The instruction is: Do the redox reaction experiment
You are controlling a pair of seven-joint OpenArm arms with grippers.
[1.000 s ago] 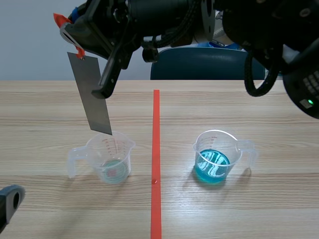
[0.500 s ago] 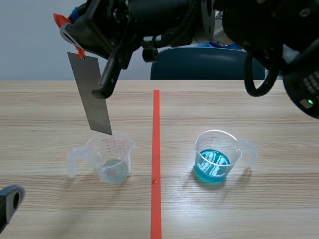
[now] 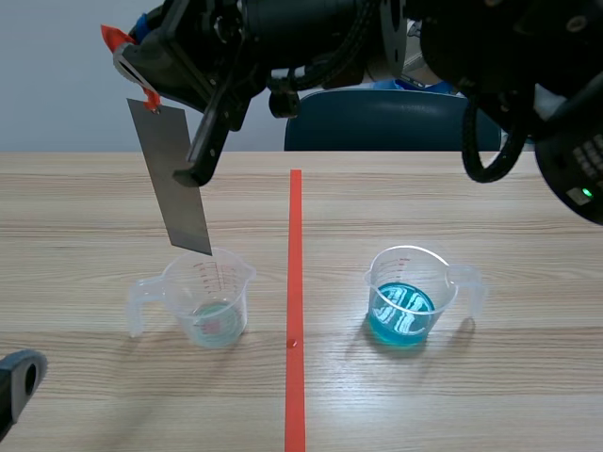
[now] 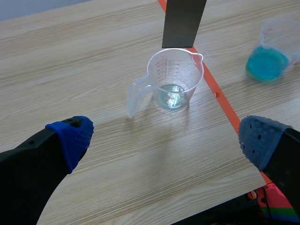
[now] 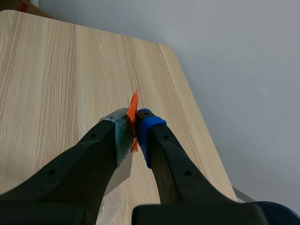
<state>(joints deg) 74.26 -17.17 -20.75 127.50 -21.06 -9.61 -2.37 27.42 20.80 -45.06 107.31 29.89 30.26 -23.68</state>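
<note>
Your right tool (image 5: pixel 136 126) is clamped on an orange tag at the top end of the metal strip (image 3: pixel 174 179). The tag (image 5: pixel 133 105) pokes out between its pads. That arm comes in from the right and crosses high over the counter (image 3: pixel 94 207) to its left half, so the strip hangs free in the air below the tool.

The strip is tilted, with its top toward the left and its lower edge toward the right. That lower edge sits just above the far rim of the clear beaker (image 3: pixel 212 301) and is not yet inside it. The beaker stands on the left side of the tape line (image 3: pixel 295 282), its handle pointing left, with a shallow pool of pale liquid at the bottom.

The step in hand looks like dipping the strip. For the next move, bring the strip slightly nearer so its edge clears the rim. Then lower it straight into the cup until the end reaches the liquid. The cup looks light, so a knock on the rim could tip it.

The blue beaker (image 3: pixel 407 301) holds bright blue solution. It stands well apart on the right of the line.

Your left tool (image 4: pixel 166 138) hangs low at the near left with its fingers wide apart, holding nothing. The clear beaker is ahead of it.
</note>
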